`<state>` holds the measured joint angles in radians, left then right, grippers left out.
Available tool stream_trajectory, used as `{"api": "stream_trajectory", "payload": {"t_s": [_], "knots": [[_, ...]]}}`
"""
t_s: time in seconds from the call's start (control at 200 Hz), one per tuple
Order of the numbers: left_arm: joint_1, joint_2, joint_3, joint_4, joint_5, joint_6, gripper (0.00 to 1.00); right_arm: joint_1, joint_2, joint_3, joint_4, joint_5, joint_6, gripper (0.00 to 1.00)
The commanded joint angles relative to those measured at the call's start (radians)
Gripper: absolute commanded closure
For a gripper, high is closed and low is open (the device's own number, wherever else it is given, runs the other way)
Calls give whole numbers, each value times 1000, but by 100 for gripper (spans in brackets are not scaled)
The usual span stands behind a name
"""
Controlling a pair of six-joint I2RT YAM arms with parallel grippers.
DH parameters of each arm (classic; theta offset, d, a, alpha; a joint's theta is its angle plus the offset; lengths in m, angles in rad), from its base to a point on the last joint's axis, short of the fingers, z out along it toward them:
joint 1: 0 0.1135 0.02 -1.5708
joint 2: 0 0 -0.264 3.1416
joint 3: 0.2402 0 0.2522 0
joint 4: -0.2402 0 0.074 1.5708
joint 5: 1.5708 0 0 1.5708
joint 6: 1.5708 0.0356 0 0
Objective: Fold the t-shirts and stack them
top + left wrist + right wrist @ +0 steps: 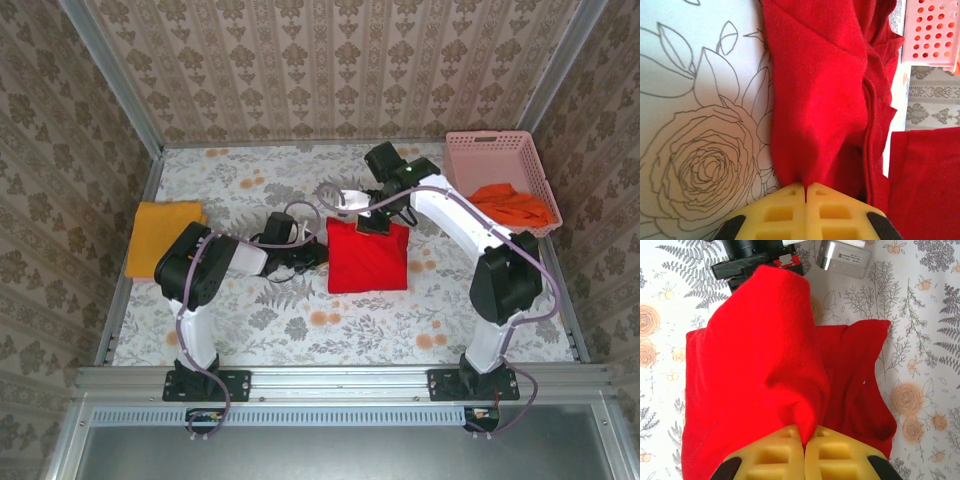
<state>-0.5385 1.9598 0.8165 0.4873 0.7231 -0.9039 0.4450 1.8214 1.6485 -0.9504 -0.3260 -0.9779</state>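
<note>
The red t-shirt [367,258] lies partly folded at the table's middle. My left gripper [318,250] is at its left edge, shut on a pinch of the red cloth [810,115], which runs up from the yellow fingertips [785,200]. My right gripper [375,222] is at the shirt's far edge, shut on a lifted fold of red cloth [760,355] that drapes over the rest of the shirt [855,385]. A mustard-yellow t-shirt [162,236] lies folded at the left. An orange t-shirt [515,204] sits bunched in the pink basket [480,150].
The basket stands at the back right corner; its lattice wall [932,30] is close beyond the red cloth in the left wrist view. The left arm's wrist [757,257] lies just past the lifted fold. Floral tablecloth [330,325] spreads in front of the shirt.
</note>
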Motion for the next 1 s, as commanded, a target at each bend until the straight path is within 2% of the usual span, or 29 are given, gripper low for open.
{"api": "stream_trajectory", "payload": {"t_s": [0.0,0.39,0.69,0.8,0.845,0.915,0.99], "knots": [[-2,115,-26,-125,-142,64,100,-21,56,57,-50,-79,-47,100],[10,119,-32,-123,-138,63,100,-76,251,171,-5,-68,-27,100],[15,116,-28,-130,-135,73,100,-95,318,144,135,-25,4,100],[15,114,-27,-131,-135,72,100,-94,320,105,252,8,49,81],[14,110,-27,-131,-135,71,100,-94,310,77,329,37,88,66],[15,107,-29,-130,-136,71,100,-96,282,35,409,56,136,53],[15,97,-36,-127,-141,68,100,-97,224,-31,534,116,211,31]]}}
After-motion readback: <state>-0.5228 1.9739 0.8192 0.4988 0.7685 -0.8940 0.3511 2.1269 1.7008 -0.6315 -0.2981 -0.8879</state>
